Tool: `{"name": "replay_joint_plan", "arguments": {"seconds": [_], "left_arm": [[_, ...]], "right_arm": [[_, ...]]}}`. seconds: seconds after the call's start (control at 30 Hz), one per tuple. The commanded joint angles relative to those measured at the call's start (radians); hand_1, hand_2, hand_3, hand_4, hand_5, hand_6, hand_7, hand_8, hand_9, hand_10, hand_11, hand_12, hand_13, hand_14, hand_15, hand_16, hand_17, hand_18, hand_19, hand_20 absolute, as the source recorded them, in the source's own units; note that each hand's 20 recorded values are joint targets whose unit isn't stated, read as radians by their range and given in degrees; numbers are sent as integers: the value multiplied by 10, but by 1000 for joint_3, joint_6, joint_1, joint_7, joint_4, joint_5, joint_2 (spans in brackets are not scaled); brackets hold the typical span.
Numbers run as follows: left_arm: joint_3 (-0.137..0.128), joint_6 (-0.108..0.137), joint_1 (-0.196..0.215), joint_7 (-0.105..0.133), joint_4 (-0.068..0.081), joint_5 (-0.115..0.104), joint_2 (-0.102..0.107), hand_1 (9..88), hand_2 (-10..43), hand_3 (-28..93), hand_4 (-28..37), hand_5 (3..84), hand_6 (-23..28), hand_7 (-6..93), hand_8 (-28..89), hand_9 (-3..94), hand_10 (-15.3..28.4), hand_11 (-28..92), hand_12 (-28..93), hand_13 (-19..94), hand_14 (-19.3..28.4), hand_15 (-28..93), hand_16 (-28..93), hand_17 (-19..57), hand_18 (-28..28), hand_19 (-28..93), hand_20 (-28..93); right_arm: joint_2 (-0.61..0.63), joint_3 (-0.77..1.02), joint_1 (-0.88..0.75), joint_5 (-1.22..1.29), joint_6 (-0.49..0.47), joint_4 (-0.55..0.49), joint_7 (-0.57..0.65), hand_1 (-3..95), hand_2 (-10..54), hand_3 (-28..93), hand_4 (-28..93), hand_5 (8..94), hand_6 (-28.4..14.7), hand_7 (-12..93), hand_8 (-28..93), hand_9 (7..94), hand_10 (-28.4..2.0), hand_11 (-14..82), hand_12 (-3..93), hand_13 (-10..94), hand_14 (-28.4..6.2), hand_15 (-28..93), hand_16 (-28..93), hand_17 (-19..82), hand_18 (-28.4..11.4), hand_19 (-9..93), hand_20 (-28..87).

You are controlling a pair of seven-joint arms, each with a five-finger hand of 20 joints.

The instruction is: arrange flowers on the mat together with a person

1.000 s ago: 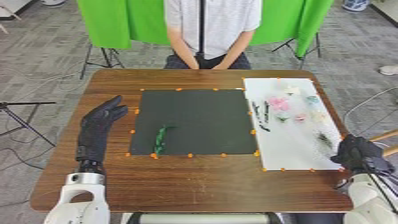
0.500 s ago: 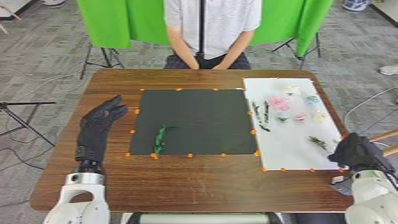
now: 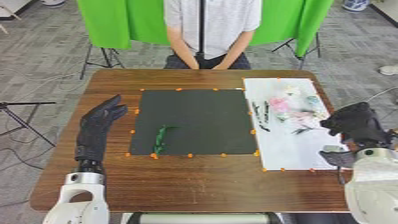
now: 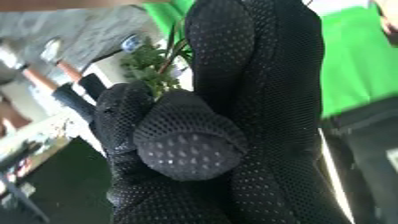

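In the head view, my right hand (image 3: 355, 122) is over the right edge of the white sheet (image 3: 289, 155), its fingers and thumb pinching a leafy green sprig (image 3: 304, 130). The right wrist view has the thumb pressed against the fingers of this hand (image 4: 280, 105), with the sprig (image 4: 147, 65) sticking out beyond them. A green stem (image 3: 161, 137) lies on the left part of the black mat (image 3: 209, 120). Pink flowers (image 3: 279, 104), a white flower (image 3: 291, 90) and dark stems (image 3: 265, 111) rest on the sheet. My left hand (image 3: 99, 120) stays left of the mat, fingers relaxed.
The brown table (image 3: 195, 182) extends in front of the mat, and orange tabs line the edges of mat and sheet. Tripod stands (image 3: 108, 57) are on the floor behind the table.
My right hand has moved forward, away from the near right corner of the sheet, and the sprig has travelled with it. The left hand has kept still.
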Motion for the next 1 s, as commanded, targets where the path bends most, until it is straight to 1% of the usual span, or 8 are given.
{"name": "replay_joint_plan", "arguments": {"seconds": [0.03, 0.2, 0.27, 0.3, 0.33, 0.4, 0.7, 1.0], "left_arm": [[-9, -4, 9, -12, 0, -6, -4, 254, -79, 631, -237, 471, 44, 110, -60, 469, 150, 195, 129, 360, 176, 192, 7, 72, 119, 124, 163], [-5, -10, 8, -17, 1, -7, -3, 253, -79, 629, -238, 471, 44, 109, -60, 469, 150, 194, 129, 360, 176, 191, 8, 72, 119, 124, 164], [-5, -8, 12, -20, -2, -10, -1, 253, -79, 629, -237, 470, 44, 109, -60, 469, 150, 194, 129, 360, 176, 191, 7, 72, 119, 124, 164], [-5, -12, 8, -22, 1, -15, 0, 253, -79, 629, -237, 470, 44, 109, -60, 469, 150, 194, 129, 360, 176, 192, 8, 72, 119, 124, 164], [-5, -7, 12, -21, -2, -17, 2, 253, -79, 629, -238, 470, 44, 109, -60, 469, 150, 194, 129, 360, 176, 192, 8, 72, 119, 124, 164], [-6, -8, 11, -23, -1, -18, 5, 253, -79, 628, -238, 470, 44, 109, -60, 469, 150, 194, 129, 359, 176, 192, 8, 72, 119, 123, 164], [-8, -9, 15, -31, -5, -26, 10, 254, -79, 627, -238, 469, 43, 108, -59, 469, 149, 193, 129, 360, 177, 191, 7, 72, 119, 123, 164], [-9, -9, 19, -35, -8, -36, 18, 252, -78, 628, -238, 469, 43, 108, -59, 470, 150, 194, 129, 360, 176, 190, 8, 71, 120, 123, 164]], "right_arm": [[-71, -134, 121, 50, 47, -44, -64, 925, -95, -283, 447, 830, -12, 216, 167, 937, -71, 262, 343, 937, 15, 630, 213, 614, -142, 870, 348], [-174, -245, 189, 98, 107, -11, -57, 926, -95, -283, 447, 831, -14, 215, 167, 937, -74, 265, 338, 937, 17, 629, 210, 617, -139, 869, 344], [-217, -292, 205, 107, 132, 7, -48, 927, -95, -283, 446, 831, -14, 216, 168, 937, -75, 265, 336, 937, 18, 628, 209, 620, -138, 869, 342], [-235, -312, 209, 113, 144, 13, -40, 927, -95, -283, 446, 831, -14, 217, 168, 937, -76, 265, 335, 937, 19, 627, 208, 621, -137, 868, 341], [-250, -330, 213, 123, 147, 19, -36, 927, -95, -283, 448, 831, -14, 217, 168, 937, -78, 265, 334, 937, 21, 624, 206, 621, -136, 868, 339], [-272, -363, 221, 131, 154, 31, -22, 927, -95, -283, 449, 830, -14, 219, 171, 937, -80, 265, 332, 937, 22, 621, 204, 624, -133, 865, 336], [-275, -460, 236, 277, 155, 56, 27, 934, -95, -283, 439, 834, -18, 216, 163, 937, -85, 260, 274, 937, 21, 594, 172, 657, -115, 826, 297], [-268, -533, 254, 421, 167, 67, 86, 941, -95, -283, 429, 833, -24, 219, 146, 937, -87, 229, 261, 937, 19, 566, 147, 669, -105, 790, 286]]}}
